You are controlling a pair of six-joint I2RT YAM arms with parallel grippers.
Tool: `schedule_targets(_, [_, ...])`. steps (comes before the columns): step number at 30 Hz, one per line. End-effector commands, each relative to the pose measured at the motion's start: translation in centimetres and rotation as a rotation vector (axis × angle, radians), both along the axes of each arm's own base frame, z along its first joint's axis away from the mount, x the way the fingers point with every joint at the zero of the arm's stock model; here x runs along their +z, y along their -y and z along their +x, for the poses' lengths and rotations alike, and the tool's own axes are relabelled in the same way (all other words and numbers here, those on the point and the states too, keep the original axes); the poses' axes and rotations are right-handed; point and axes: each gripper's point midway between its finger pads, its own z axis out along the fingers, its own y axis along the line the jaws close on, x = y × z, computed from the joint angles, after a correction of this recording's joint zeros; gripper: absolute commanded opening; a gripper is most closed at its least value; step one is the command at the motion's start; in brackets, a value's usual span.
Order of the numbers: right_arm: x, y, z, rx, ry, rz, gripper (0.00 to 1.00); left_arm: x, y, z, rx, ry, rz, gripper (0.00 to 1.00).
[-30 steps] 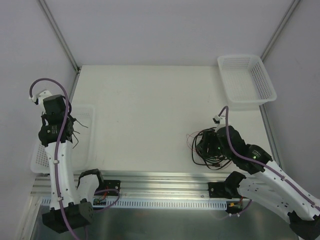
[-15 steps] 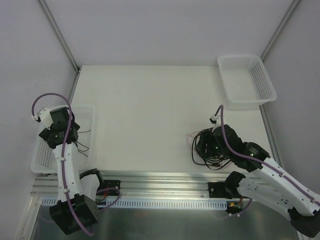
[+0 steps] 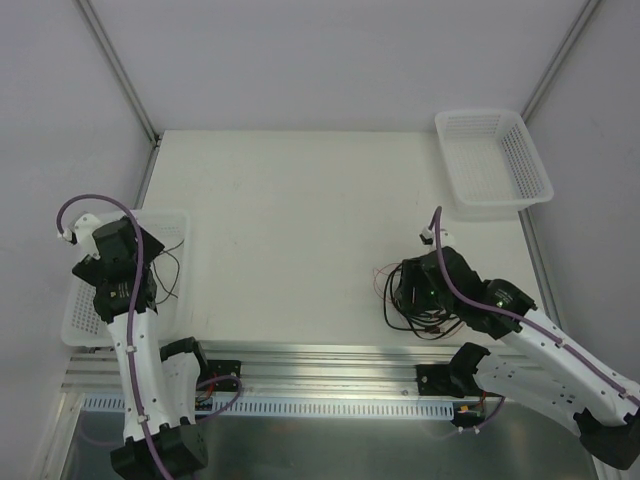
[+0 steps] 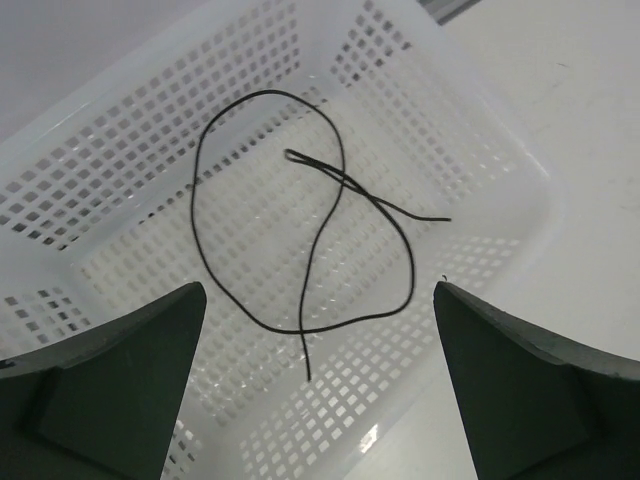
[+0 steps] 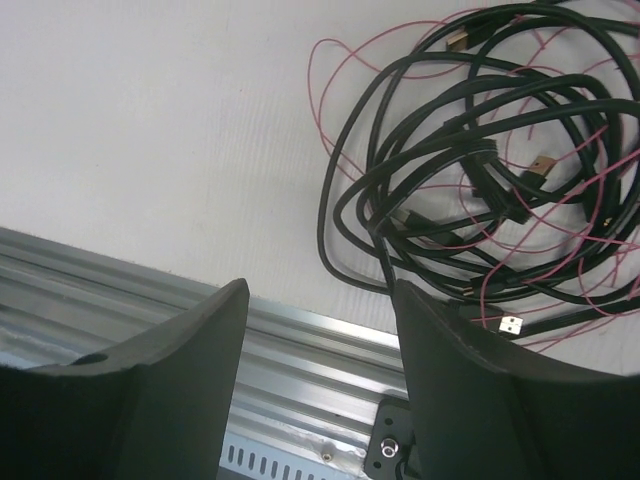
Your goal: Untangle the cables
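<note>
The cables (image 3: pixel 397 312) lie in a tangle near the table's front right edge: several black ones with small plugs (image 5: pixel 480 170) and a fine red wire (image 5: pixel 330 60) looped through them. My right gripper (image 5: pixel 320 290) hangs open over the bundle's near-left side (image 3: pixel 415 290). One black cable runs down to its right finger's inner edge. A separate thin black wire (image 4: pixel 300 240) lies looped on the floor of the white left basket (image 4: pixel 480 150). My left gripper (image 4: pixel 318 292) stands wide open above it, holding nothing (image 3: pixel 130 272).
The left basket (image 3: pixel 178 222) sits at the table's left edge. Another white basket (image 3: pixel 480 118) stands at the back right corner. A metal rail (image 3: pixel 330 370) runs along the near edge, just below the tangle. Grey walls enclose the table.
My left gripper has opened and let go of the thin black wire, which now lies in the left basket. The left wrist has shifted slightly. The right gripper has stayed over the tangle.
</note>
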Motion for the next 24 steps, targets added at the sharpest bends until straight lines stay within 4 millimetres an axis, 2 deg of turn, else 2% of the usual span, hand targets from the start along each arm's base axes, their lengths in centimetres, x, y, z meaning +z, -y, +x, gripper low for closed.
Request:
schedule_targets(1, [1.3, 1.6, 0.8, -0.063, 0.051, -0.055, 0.64, 3.4, 3.3, 2.7, -0.242, 0.111, -0.016, 0.99])
schedule_targets(4, [1.2, 2.4, 1.3, -0.102, 0.063, -0.095, 0.64, 4.2, 6.4, 4.0, -0.414, 0.137, -0.045, 0.99])
schedule_targets(6, [0.8, 3.0, 1.6, -0.134, 0.068, -0.123, 0.63, 4.4, 9.5, 4.8, -0.576, 0.155, -0.100, 0.99])
schedule_targets(8, [0.6, 3.5, 1.8, -0.165, 0.076, -0.138, 0.63, 4.1, 12.5, 5.4, -0.718, 0.158, -0.173, 0.99])
schedule_targets(11, [0.2, 4.2, 2.1, -0.199, 0.080, -0.156, 0.62, 3.1, 15.6, 5.7, -0.833, 0.137, -0.265, 0.99])
schedule_targets(14, [-0.3, 5.1, 2.4, -0.240, 0.068, -0.174, 0.62, 0.9, 17.8, 5.7, -0.887, 0.074, -0.341, 0.99])
schedule_targets(15, [-0.6, 5.4, 2.5, -0.253, 0.057, -0.183, 0.62, -0.4, 19.4, 5.6, -0.934, 0.031, -0.380, 0.99])
schedule_targets(17, [-1.6, 6.2, 2.8, -0.301, 0.037, -0.198, 0.62, -1.5, 21.6, 5.4, -0.988, -0.005, -0.422, 0.99])
schedule_targets(18, [-2.2, 6.4, 2.8, -0.312, 0.023, -0.209, 0.62, -2.5, 23.5, 4.9, -1.050, -0.048, -0.428, 0.99])
schedule_targets(19, [-2.9, 6.6, 2.8, -0.328, -0.002, -0.209, 0.62, -3.6, 24.7, 4.6, -1.074, -0.099, -0.433, 0.99])
schedule_targets(21, [-3.5, 6.5, 3.0, -0.340, -0.014, -0.193, 0.62, -5.6, 25.8, 4.6, -1.059, -0.183, -0.398, 0.99])
schedule_targets(22, [-3.9, 6.5, 3.1, -0.350, -0.034, -0.190, 0.62, -6.3, 27.7, 3.7, -1.117, -0.224, -0.387, 0.99])
schedule_targets(24, [-4.5, 6.5, 3.4, -0.367, -0.043, -0.187, 0.61, -8.0, 28.9, 3.5, -1.105, -0.301, -0.364, 0.99])
